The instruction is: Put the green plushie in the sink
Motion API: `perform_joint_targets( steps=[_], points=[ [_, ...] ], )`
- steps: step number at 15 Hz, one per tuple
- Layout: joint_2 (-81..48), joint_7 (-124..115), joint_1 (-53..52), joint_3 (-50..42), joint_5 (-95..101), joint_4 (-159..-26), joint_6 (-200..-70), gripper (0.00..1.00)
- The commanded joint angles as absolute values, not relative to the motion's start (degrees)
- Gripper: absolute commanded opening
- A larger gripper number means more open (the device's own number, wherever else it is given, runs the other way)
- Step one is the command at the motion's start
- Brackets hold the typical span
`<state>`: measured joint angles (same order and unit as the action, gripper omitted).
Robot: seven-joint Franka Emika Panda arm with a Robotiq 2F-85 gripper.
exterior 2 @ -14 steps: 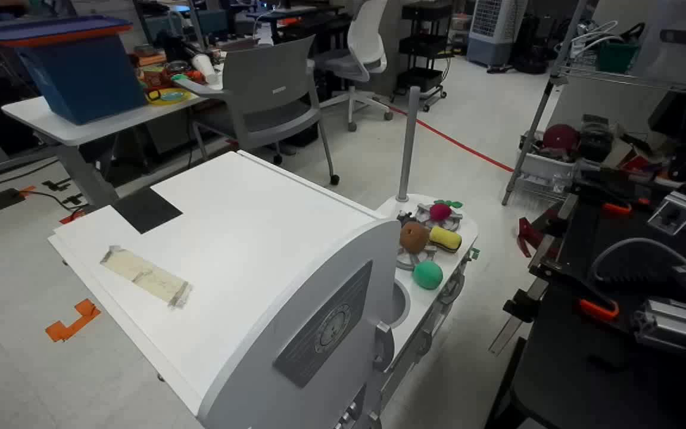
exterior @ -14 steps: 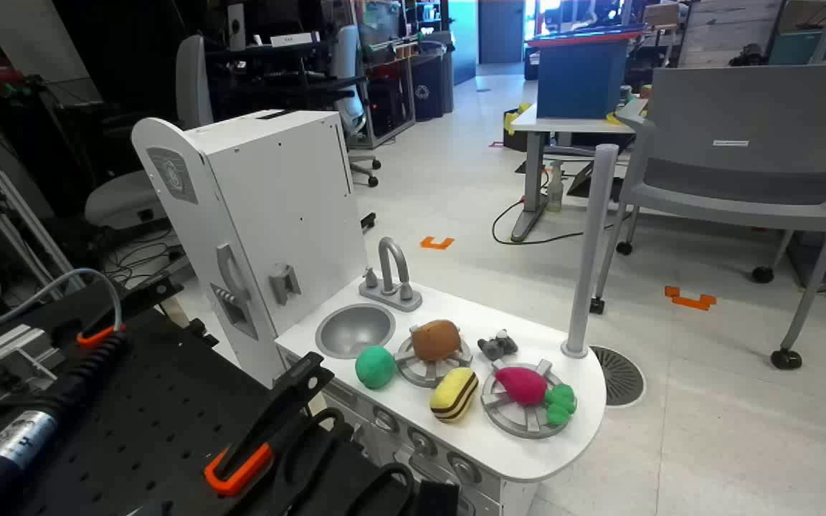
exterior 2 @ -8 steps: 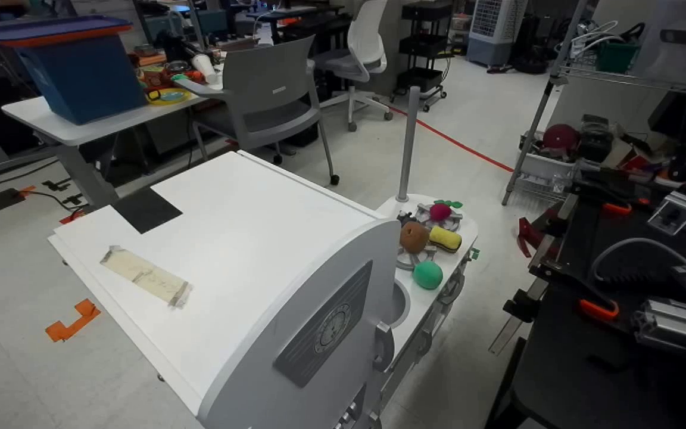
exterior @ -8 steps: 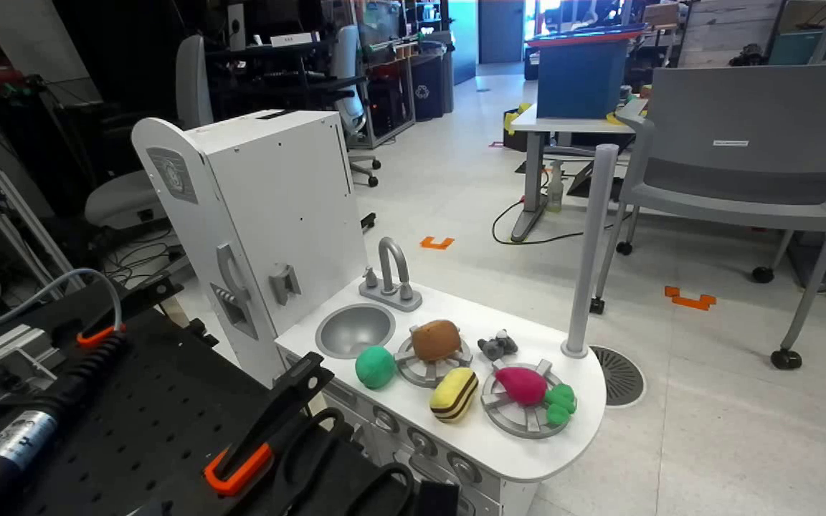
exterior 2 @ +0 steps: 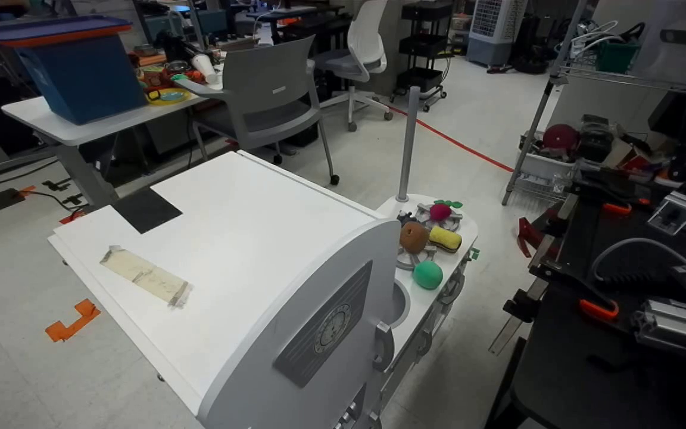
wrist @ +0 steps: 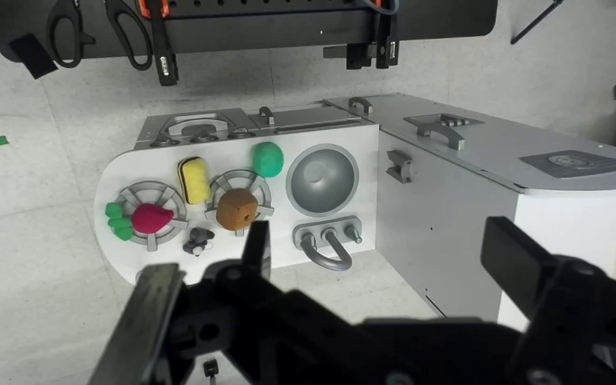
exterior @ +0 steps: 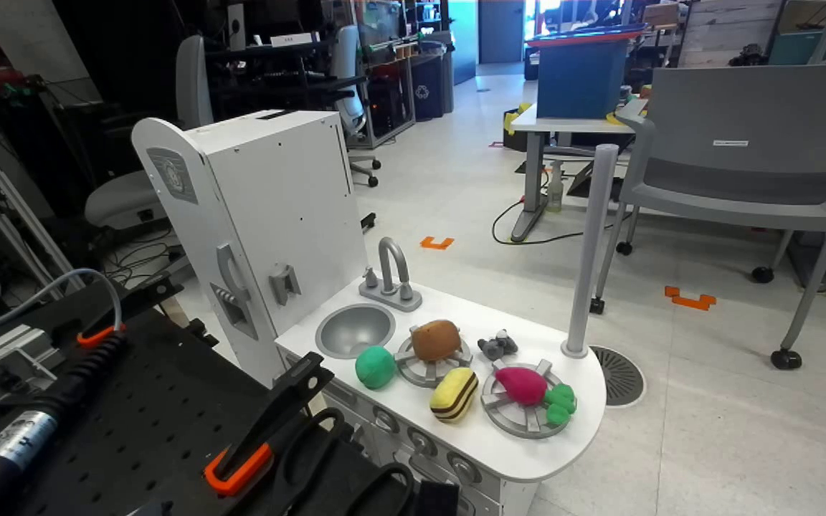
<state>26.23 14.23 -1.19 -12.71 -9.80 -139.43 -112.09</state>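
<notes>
The green plushie (exterior: 375, 368) is a round ball on the white toy-kitchen counter, just beside the grey sink (exterior: 352, 338) and near the counter's front edge. It also shows in an exterior view (exterior 2: 427, 275) and in the wrist view (wrist: 268, 159), where it sits left of the round sink basin (wrist: 323, 187). Nothing lies in the basin. My gripper (wrist: 376, 235) shows only in the wrist view. It is open and empty, with its fingers wide apart, high above the kitchen. Neither exterior view shows the arm.
A grey faucet (wrist: 329, 246) rises behind the sink. A tall white cabinet (exterior: 284, 208) stands beside it. A brown plushie (exterior: 436, 340), yellow plushie (exterior: 454, 395), pink plushie (exterior: 522, 385) and small grey toy (exterior: 497, 345) are on the counter. A grey post (exterior: 594, 251) stands at the far end.
</notes>
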Motion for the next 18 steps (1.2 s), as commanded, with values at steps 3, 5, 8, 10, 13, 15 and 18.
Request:
perform_joint_targets(
  steps=[3,5,8,10,13,15,18],
  points=[
    [16.1,11.7,0.1,-8.6,-8.4,-137.2,-121.4,1.00],
    [9.4,9.3,0.1,-7.1,-7.5,-133.9,-123.8,1.00],
    [-2.1,8.6,-0.2,-5.6,-7.0,-128.1,-126.7,1.00],
    [-9.5,7.9,0.0,-4.6,-6.3,-123.6,-127.5,1.00],
    [-19.5,6.5,-0.1,-3.6,-3.2,-118.2,-130.1,1.00],
    [-26.2,4.6,-0.5,-3.3,-0.9,-115.2,-133.0,1.00],
    [-35.2,1.0,-1.7,-3.4,2.3,-110.8,-135.2,1.00]
  ],
)
